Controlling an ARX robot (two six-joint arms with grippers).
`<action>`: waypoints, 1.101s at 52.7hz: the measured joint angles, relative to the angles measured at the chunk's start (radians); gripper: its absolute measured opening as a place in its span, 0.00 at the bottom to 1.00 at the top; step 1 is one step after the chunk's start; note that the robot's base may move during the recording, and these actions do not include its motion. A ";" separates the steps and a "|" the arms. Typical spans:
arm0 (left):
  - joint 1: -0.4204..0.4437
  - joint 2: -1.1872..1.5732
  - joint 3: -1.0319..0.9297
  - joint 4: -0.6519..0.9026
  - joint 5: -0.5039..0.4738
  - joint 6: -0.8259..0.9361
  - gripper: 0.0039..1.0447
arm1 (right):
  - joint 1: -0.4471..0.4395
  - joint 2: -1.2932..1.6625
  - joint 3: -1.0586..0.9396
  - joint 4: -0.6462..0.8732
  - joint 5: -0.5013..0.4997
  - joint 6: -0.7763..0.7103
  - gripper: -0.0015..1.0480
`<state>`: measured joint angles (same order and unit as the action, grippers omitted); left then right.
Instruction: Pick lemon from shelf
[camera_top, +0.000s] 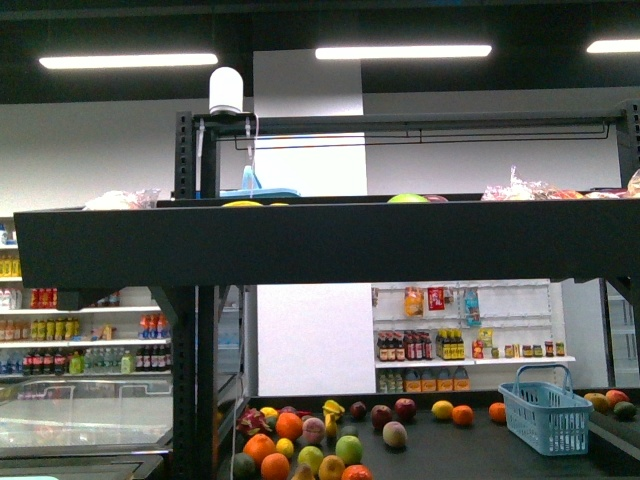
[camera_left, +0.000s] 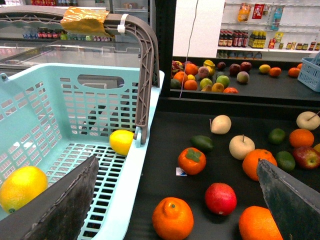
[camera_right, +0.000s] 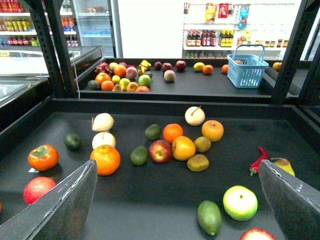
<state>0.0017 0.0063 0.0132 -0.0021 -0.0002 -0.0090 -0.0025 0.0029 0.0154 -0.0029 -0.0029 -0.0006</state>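
While my left gripper (camera_left: 175, 200) hangs with its fingers spread wide and empty, straddling the rim of the pale turquoise slotted plastic basket (camera_left: 60, 110), two lemons lie inside that basket. The small yellow oval lemon (camera_left: 121, 142) rests against the basket's grey handle (camera_left: 146, 75), its long axis tilted, the pointed end toward the basket floor. The larger yellow-orange lemon (camera_left: 21, 187) lies near my left finger (camera_left: 60, 210). My right gripper (camera_right: 175, 200) is likewise spread and empty above the black flat shelf tier (camera_right: 165, 200) strewn with fruit.
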 joint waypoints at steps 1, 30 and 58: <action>0.000 0.000 0.000 0.000 0.000 0.000 0.93 | 0.000 0.000 0.000 0.000 0.000 0.000 0.93; 0.000 0.000 0.000 0.000 0.000 0.000 0.93 | 0.000 0.000 0.000 0.000 0.000 0.000 0.93; 0.000 0.000 0.000 0.000 0.000 0.000 0.93 | 0.000 0.000 0.000 0.000 0.000 0.000 0.93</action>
<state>0.0017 0.0063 0.0132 -0.0021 -0.0002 -0.0090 -0.0025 0.0029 0.0154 -0.0029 -0.0032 -0.0006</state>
